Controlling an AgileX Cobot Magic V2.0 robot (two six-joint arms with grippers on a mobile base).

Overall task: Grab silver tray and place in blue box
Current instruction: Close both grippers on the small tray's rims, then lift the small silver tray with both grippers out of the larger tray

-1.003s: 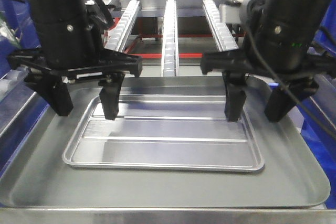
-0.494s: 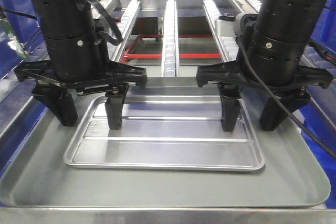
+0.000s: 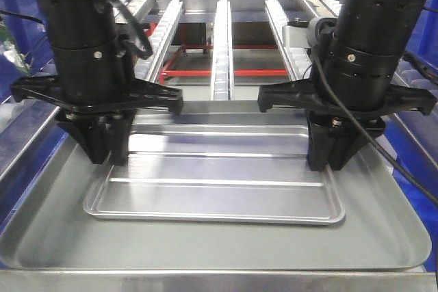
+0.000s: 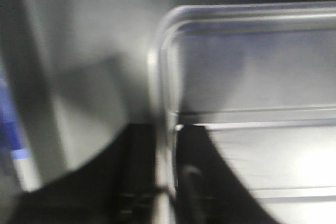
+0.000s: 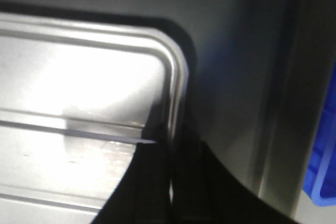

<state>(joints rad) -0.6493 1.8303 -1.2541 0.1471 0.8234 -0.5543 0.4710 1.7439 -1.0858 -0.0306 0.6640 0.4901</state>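
dull grey tray [image 3: 383, 237] underneath. silver tray [image 3: 219, 196] lies flat inside it, centre. left gripper [image 3: 109, 150] at 9 o'clock, right gripper [image 3: 332, 156] at 3 o'clock, jaws pinched astride each short rim, likely for a level two-arm lift.

Factory or warehouse handling line: beyond the left gripper [image 3: 102, 156] and right gripper [image 3: 330, 163], three roller-conveyor rails [image 3: 220, 39] run away over a red steel frame [image 3: 226, 72]. Blue plastic bins [image 3: 15, 39] stand outboard of the left gripper and a blue box [image 3: 417, 179] outboard of the right. A dull-grey metal tray [image 3: 205, 247] on a steel bench [image 3: 205, 282] lies beneath both.
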